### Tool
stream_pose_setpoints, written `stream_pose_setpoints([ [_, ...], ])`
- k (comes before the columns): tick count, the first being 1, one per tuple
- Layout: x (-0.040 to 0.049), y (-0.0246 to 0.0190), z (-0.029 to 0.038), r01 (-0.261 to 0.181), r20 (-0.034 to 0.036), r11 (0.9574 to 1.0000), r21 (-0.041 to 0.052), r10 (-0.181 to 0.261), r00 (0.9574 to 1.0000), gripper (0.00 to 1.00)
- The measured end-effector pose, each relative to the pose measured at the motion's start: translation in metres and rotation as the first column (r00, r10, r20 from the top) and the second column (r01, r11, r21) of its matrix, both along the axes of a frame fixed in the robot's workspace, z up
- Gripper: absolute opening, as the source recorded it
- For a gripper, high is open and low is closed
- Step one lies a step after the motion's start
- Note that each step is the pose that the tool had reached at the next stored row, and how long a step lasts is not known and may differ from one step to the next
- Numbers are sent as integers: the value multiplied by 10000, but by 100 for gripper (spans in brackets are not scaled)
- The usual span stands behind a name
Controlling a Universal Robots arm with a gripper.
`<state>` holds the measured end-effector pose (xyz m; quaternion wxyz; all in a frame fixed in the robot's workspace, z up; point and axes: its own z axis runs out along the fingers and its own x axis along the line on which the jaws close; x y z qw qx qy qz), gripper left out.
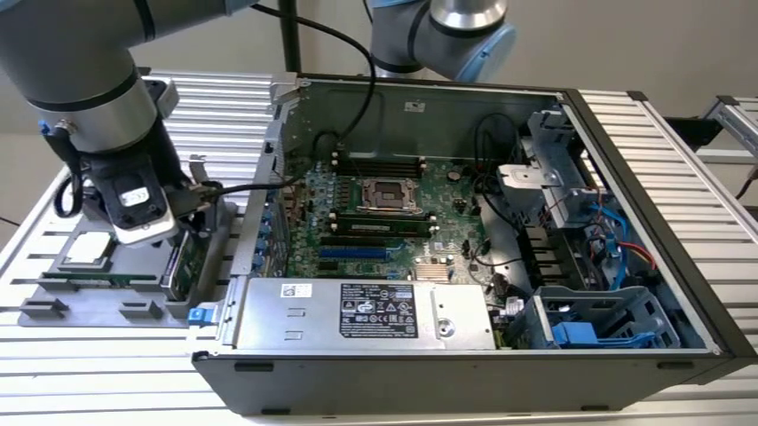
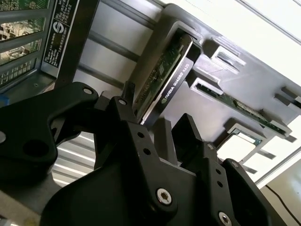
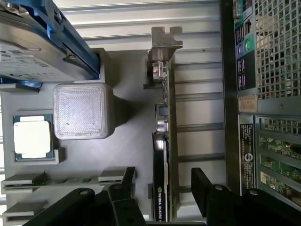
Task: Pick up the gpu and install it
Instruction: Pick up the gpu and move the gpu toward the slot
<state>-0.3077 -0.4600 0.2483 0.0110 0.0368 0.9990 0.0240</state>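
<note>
I read jaws of gripper spread, one each side of gpu, gaps both sides. Card on edge in grey holder, long axis square to closing line.

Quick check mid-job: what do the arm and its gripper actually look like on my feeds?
The arm is built of thick grey-silver cylindrical segments, with a light-blue cap on one joint. A black cable loops beside its wrist. The gripper is matte black: angular links pinned with round bolts, ending in blocky fingers.
</note>
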Motion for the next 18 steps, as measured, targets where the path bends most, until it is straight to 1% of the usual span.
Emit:
stream_pose_setpoints([
  [8, 1, 33, -141, -4, 0, 10000, 0, 4, 10000, 100],
  [9, 1, 33, -149, -4, 1, 10000, 1, 4, 10000, 100],
  [17, 0, 34, -150, -3, 4, 10000, 0, 3, 10000, 100],
  [18, 0, 34, -150, -3, 5, 10000, 0, 3, 10000, 0],
])
